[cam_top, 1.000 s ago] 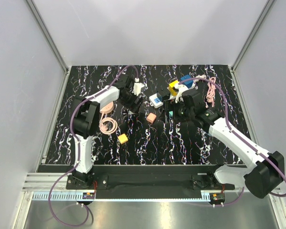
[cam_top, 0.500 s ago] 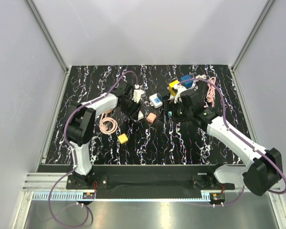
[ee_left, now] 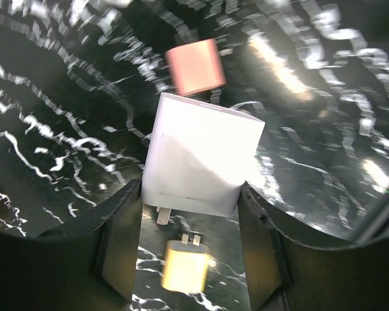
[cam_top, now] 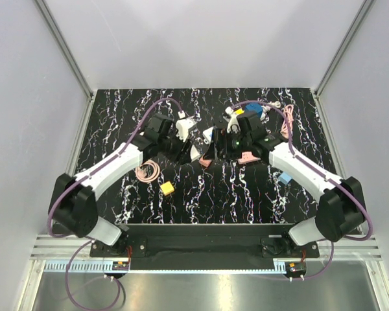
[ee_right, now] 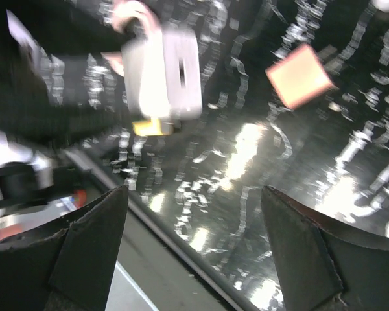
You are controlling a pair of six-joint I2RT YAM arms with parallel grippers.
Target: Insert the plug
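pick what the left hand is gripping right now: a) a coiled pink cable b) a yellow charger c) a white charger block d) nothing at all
c, the left wrist view shows the white charger block clamped between the fingers of the left hand, while the yellow charger lies loose below it.
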